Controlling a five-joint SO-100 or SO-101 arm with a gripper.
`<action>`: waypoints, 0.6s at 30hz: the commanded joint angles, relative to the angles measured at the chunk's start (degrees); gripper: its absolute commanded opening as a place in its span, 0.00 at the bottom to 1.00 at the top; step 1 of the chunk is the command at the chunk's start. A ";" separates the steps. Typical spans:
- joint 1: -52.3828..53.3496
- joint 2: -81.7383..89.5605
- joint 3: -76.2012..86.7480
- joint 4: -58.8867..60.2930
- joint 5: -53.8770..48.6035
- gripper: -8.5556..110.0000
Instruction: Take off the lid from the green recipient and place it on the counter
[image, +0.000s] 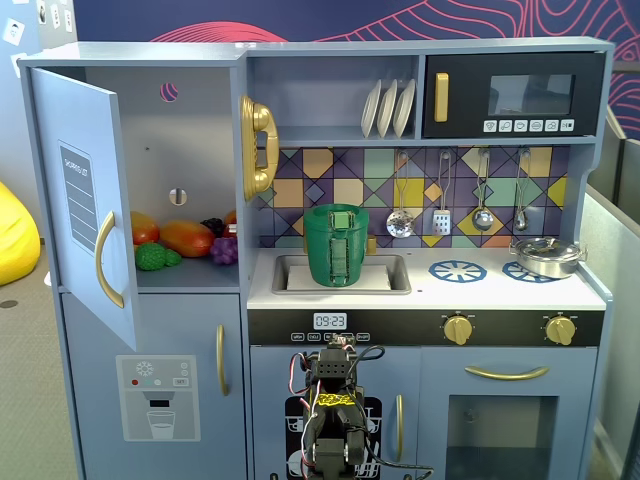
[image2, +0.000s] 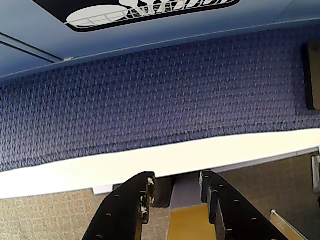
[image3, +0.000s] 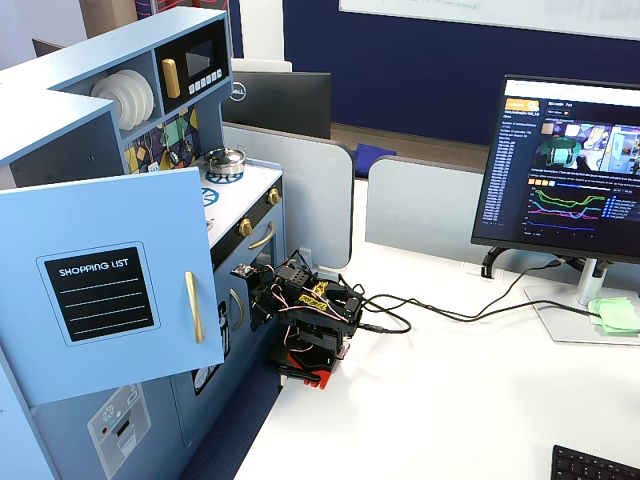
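— Lid off yet?
— No; seated on green recipient, inside sink of worktop.
— Gripper?
— Slightly parted, empty, folded low below sink. Everything left to do.

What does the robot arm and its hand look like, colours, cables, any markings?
The arm is mostly black, with a red base section low down and yellow-and-black patterned patches on its segments. Bundled red, black and white wires loop over its joints, and black cables trail off across the white desk. The hand has two black, blocky fingers dotted with small round holes.
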 joint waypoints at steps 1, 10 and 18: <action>-1.49 -0.35 -0.18 10.11 -5.54 0.07; -1.49 -0.35 -0.18 10.11 -5.54 0.07; 4.48 -0.44 -6.06 -3.08 -12.48 0.07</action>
